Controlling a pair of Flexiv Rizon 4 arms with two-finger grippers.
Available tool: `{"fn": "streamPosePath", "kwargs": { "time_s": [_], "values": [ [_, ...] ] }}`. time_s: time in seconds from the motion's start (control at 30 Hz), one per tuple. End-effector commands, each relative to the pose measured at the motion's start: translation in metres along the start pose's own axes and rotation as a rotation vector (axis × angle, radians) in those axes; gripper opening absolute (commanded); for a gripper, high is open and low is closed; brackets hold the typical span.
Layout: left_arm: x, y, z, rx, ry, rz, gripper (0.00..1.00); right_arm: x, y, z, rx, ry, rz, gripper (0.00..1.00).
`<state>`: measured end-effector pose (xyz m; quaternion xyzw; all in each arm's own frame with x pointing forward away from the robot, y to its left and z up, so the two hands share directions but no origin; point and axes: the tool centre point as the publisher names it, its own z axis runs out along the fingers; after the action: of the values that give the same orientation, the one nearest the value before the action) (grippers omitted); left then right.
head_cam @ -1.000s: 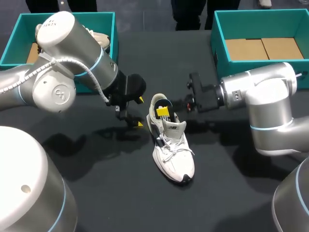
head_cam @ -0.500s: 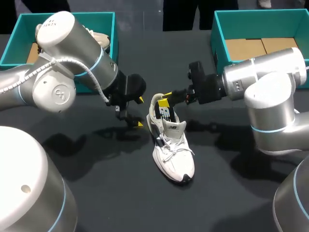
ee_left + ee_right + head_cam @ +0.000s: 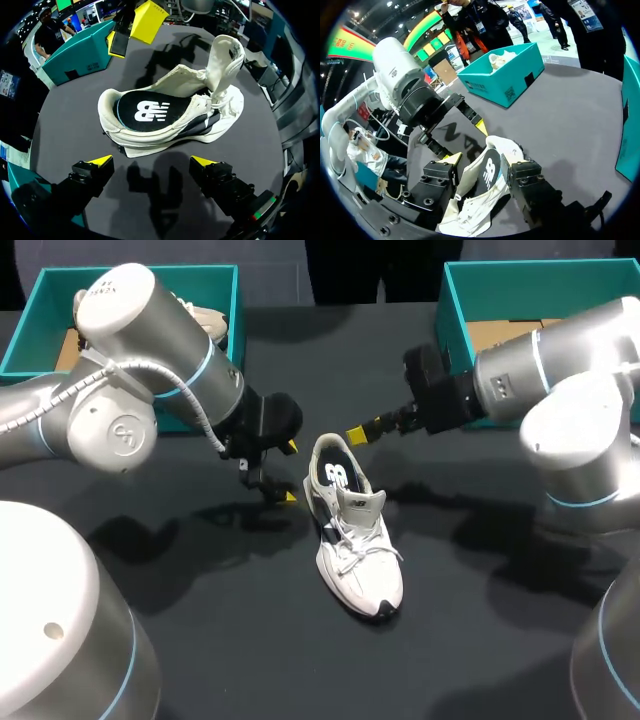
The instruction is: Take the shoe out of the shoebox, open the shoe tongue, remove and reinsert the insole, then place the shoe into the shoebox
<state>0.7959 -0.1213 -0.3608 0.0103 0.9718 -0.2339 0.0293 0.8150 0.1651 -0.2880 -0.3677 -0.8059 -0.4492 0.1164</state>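
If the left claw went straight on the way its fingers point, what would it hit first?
Most likely the white lace-up sneaker, around its heel-end side wall, directly ahead of the open left claw. Nothing lies between them; the gap's depth is unclear.

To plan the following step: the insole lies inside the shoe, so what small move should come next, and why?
Probably the right gripper should come down and close on the heel rim of the shoe. The insole lies flat inside, this gripper hangs open close to the heel, and the shoebox on its side is near.
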Motion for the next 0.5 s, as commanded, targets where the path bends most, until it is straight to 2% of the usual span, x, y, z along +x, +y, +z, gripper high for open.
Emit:
{"fn": "streamPosePath", "kwargs": {
  "time_s": [0.03,0.2,0.3,0.33,0.37,0.4,0.5],
  "values": [
    [0.000,0.000,-0.001,-0.001,0.000,0.000,1.00,-0.008,0.006,-0.007,0.245,-0.036,0.076,0.48],
    [0.000,0.000,-0.001,-0.001,0.000,0.000,1.00,-0.020,0.004,-0.017,0.371,-0.132,0.204,0.46],
    [0.000,0.000,-0.001,-0.001,0.000,0.000,1.00,-0.021,0.006,-0.024,0.414,-0.196,0.243,0.29],
    [0.000,0.000,-0.001,-0.001,0.000,0.000,1.00,-0.021,0.006,-0.025,0.425,-0.218,0.251,0.20],
    [0.000,0.000,-0.001,-0.001,0.000,0.000,1.00,-0.020,0.007,-0.027,0.437,-0.239,0.259,0.04],
    [-0.001,0.000,-0.004,0.007,0.003,0.008,1.00,-0.019,0.008,-0.029,0.449,-0.262,0.266,0.00],
    [-0.008,0.006,-0.017,0.036,0.020,0.007,1.00,-0.017,0.009,-0.033,0.476,-0.323,0.282,0.00]
  ]
}}
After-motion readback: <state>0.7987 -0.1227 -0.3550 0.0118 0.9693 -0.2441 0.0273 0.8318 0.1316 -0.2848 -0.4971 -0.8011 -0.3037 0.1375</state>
